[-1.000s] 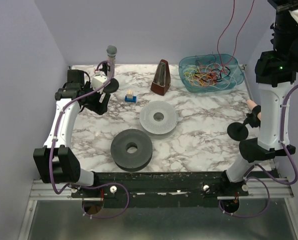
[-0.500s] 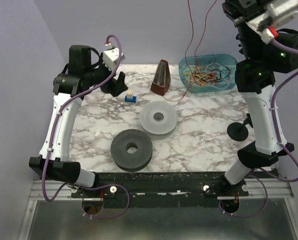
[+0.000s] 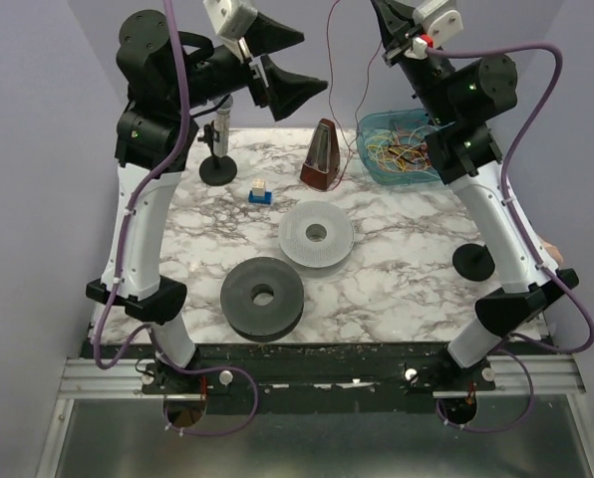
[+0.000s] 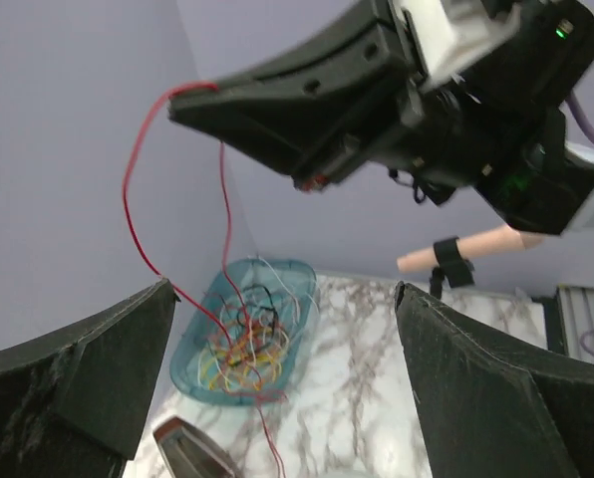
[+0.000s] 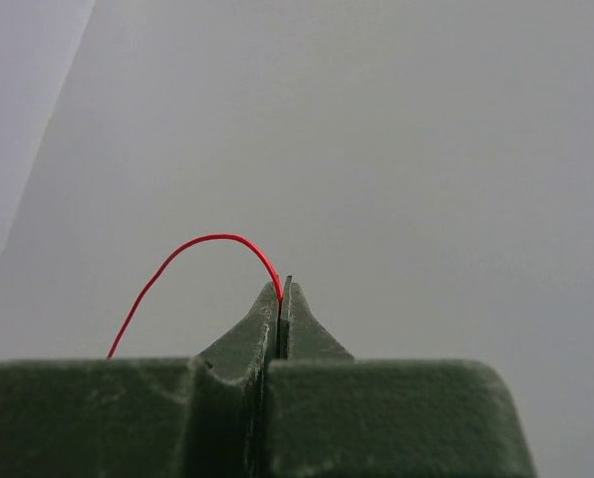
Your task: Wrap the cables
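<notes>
The cables are a multicoloured tangle (image 3: 409, 149) in a teal tray (image 3: 372, 159) at the back right; the tangle also shows in the left wrist view (image 4: 242, 344). One long red cable (image 3: 329, 70) rises out of the tangle. My right gripper (image 3: 381, 10) is raised high above the tray and is shut partway along this cable, which arcs out of its closed tips (image 5: 281, 289). My left gripper (image 3: 312, 62) is open and empty, high up and left of the hanging cable. Its view shows the right gripper (image 4: 182, 105) and the cable (image 4: 128, 199) ahead.
A brown metronome (image 3: 322, 154) stands left of the tray. A white disc (image 3: 316, 235) and a dark grey disc (image 3: 263, 296) lie mid-table. A small blue and white block (image 3: 260, 192) and a microphone stand (image 3: 217, 164) are at the back left. A black stand (image 3: 473, 261) is at the right.
The left arm has risen. The right gripper moved left with the red cable, coming down somewhat. The left gripper lifted from the back-left table and now faces the cable.
</notes>
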You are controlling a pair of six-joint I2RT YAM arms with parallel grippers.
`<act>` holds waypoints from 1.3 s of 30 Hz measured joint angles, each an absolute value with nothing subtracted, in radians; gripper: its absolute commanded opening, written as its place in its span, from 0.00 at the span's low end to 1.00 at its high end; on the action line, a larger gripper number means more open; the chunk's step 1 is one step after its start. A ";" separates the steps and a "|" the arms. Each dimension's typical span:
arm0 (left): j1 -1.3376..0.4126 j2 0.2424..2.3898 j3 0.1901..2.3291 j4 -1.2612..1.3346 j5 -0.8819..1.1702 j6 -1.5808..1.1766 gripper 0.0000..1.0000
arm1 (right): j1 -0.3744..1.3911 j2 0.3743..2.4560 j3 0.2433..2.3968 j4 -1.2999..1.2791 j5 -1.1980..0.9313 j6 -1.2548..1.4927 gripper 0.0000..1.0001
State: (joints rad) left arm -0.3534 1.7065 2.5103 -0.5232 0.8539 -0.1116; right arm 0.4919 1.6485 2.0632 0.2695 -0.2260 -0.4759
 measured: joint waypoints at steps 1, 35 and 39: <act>-0.375 1.729 2.537 -0.491 0.836 -0.122 0.99 | 0.492 1.642 2.051 0.263 -0.234 -0.471 0.01; -0.277 1.776 2.812 -0.788 0.491 0.106 0.00 | 0.469 1.451 1.570 -0.371 -0.428 -0.475 0.88; -0.280 1.762 2.895 -0.887 0.506 0.150 0.00 | 0.476 1.446 1.557 -0.418 -0.476 -0.490 0.87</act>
